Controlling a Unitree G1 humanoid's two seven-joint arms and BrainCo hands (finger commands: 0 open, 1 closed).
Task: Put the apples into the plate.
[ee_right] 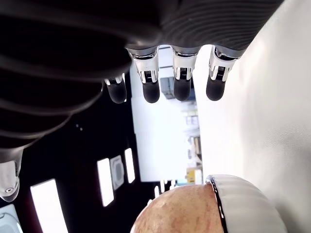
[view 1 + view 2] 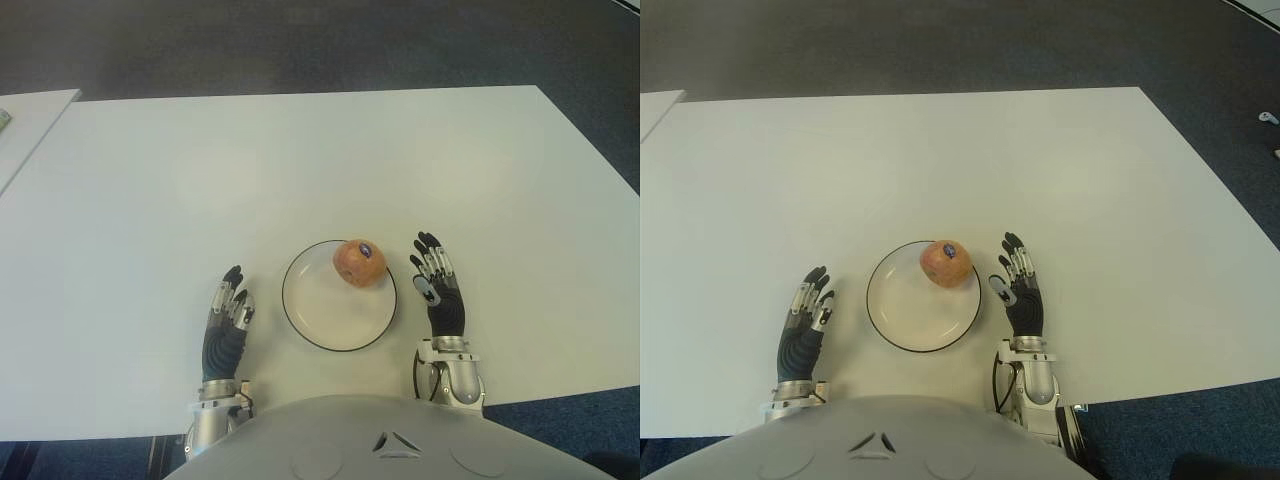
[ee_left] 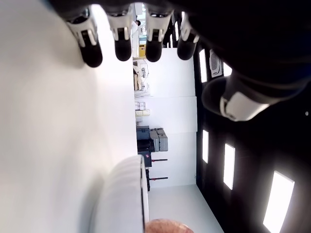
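One reddish apple (image 2: pixel 360 262) with a small sticker sits inside the white, dark-rimmed plate (image 2: pixel 318 315), against its far right edge. The plate lies on the white table near me. My right hand (image 2: pixel 433 274) shows just right of the plate, fingers extended and holding nothing; its wrist view shows the apple (image 1: pixel 180 209) and the plate rim (image 1: pixel 243 194) close by. Left of the plate is my left hand (image 2: pixel 230 300), fingers straight and empty; its wrist view catches the plate rim (image 3: pixel 131 189) and a sliver of apple (image 3: pixel 167 225).
The white table (image 2: pixel 300 160) stretches far ahead and to both sides. A second white table's corner (image 2: pixel 30 110) shows at the far left. Dark carpet (image 2: pixel 320 40) lies beyond.
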